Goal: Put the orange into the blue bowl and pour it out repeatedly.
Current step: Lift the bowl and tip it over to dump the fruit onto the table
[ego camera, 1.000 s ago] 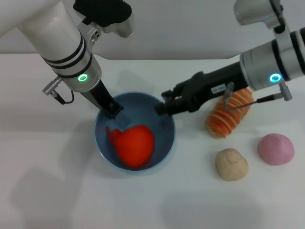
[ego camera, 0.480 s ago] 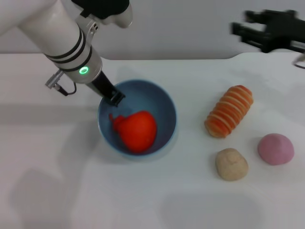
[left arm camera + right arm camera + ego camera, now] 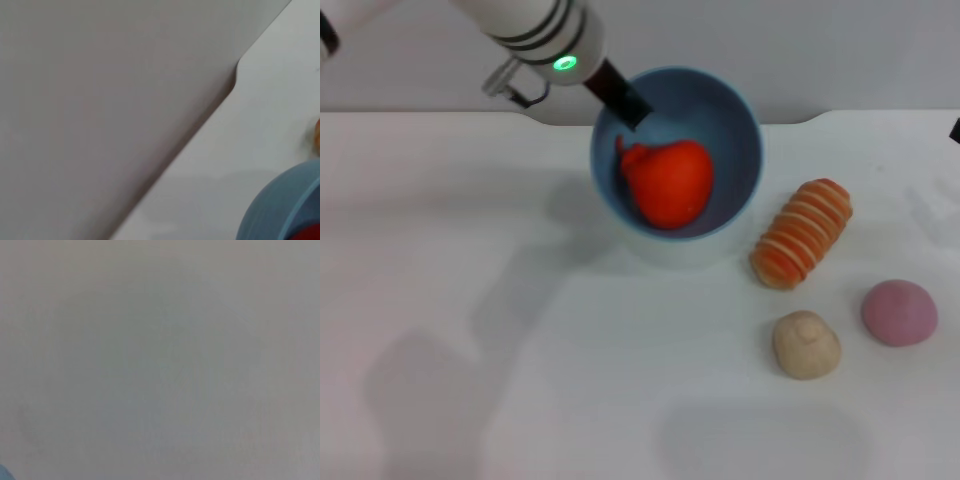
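The blue bowl (image 3: 738, 135) hangs in the air over the back middle of the table, its shadow on the white surface below it. The orange (image 3: 670, 185) lies inside the bowl, with its small stem pointing toward my left gripper. My left gripper (image 3: 623, 106) is shut on the bowl's far left rim and carries it. The bowl's outer wall (image 3: 280, 210) and a sliver of the orange (image 3: 309, 234) also show in the left wrist view. My right gripper is out of view.
An orange-and-cream striped oblong (image 3: 802, 232) lies just right of the bowl. A pink ball (image 3: 899, 312) and a beige lump (image 3: 806, 344) lie at the front right. The table's back edge (image 3: 440, 113) runs behind the bowl.
My left gripper has lifted the bowl, with the orange in it, off the table and carried it back and to the right. My right arm has drawn away to the right, out of view.
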